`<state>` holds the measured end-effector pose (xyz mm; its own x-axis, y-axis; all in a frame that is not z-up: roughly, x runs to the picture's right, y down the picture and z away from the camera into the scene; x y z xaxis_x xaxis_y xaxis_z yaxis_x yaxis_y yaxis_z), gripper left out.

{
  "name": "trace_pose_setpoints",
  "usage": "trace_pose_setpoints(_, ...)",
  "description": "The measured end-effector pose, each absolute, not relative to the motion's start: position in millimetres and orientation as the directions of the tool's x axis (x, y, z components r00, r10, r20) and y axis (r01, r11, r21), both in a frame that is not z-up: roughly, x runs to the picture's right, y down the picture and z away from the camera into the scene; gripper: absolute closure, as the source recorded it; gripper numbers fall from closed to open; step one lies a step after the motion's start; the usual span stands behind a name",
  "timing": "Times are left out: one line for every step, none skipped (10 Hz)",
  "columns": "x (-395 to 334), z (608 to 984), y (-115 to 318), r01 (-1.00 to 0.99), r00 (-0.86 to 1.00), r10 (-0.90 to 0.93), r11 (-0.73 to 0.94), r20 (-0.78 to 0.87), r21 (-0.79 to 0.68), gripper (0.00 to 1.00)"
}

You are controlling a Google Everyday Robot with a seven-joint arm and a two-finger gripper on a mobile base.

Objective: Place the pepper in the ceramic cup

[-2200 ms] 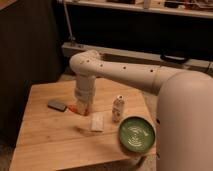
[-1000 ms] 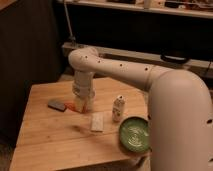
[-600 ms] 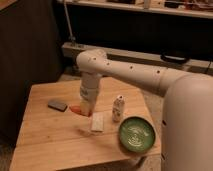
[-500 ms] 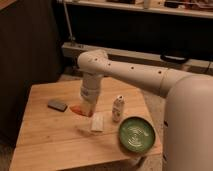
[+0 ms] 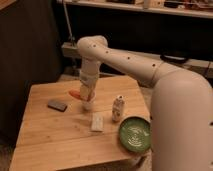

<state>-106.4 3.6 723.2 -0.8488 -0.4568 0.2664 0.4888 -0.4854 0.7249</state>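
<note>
1. Directly over the ceramic cup (image 5: 88, 104) hung the gripper (image 5: 85, 95), pinched shut around the pepper (image 5: 75, 93).
2. The pepper stuck out sideways, just above the cup's rim, on its left as seen.
3. A patterned shaker (image 5: 118, 108) stood right of the cup, a green plate (image 5: 135, 134) farther right and nearer the camera.

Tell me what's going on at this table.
The robot's single arm reaches down over the wooden table, with its gripper just above the ceramic cup. The pepper sticks out beside the gripper, apparently carried by it, and is not yet in the cup. A white shaker bottle, a green plate, a dark flat object and a white packet sit elsewhere on the table.
</note>
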Motion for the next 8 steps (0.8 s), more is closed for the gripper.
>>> trace_pose_setpoints(-110.6, 726.2, -14.4, 0.489, -0.847, -0.468, -0.501, 0.251, 0.714, 1.0)
trace_pose_setpoints(-112.0, 728.3, -27.5, 0.487, -0.845, -0.481, -0.511, 0.235, 0.708, 1.0)
trace_pose_setpoints(-113.4, 729.4, -33.0, 0.485, -0.843, -0.491, -0.518, 0.22, 0.705, 1.0)
trace_pose_setpoints(-111.4, 730.0, -31.7, 0.483, -0.84, -0.503, -0.524, 0.203, 0.701, 1.0)
trace_pose_setpoints(-107.6, 728.4, -30.4, 0.481, -0.839, -0.51, -0.527, 0.192, 0.701, 1.0)
trace_pose_setpoints(-99.8, 727.4, -27.1, 0.475, -0.838, -0.515, -0.532, 0.177, 0.701, 1.0)
trace_pose_setpoints(-93.2, 726.0, -24.6, 0.46, -0.842, -0.517, -0.542, 0.153, 0.704, 1.0)
trace_pose_setpoints(-91.9, 725.6, -22.3, 0.44, -0.849, -0.512, -0.552, 0.129, 0.708, 1.0)
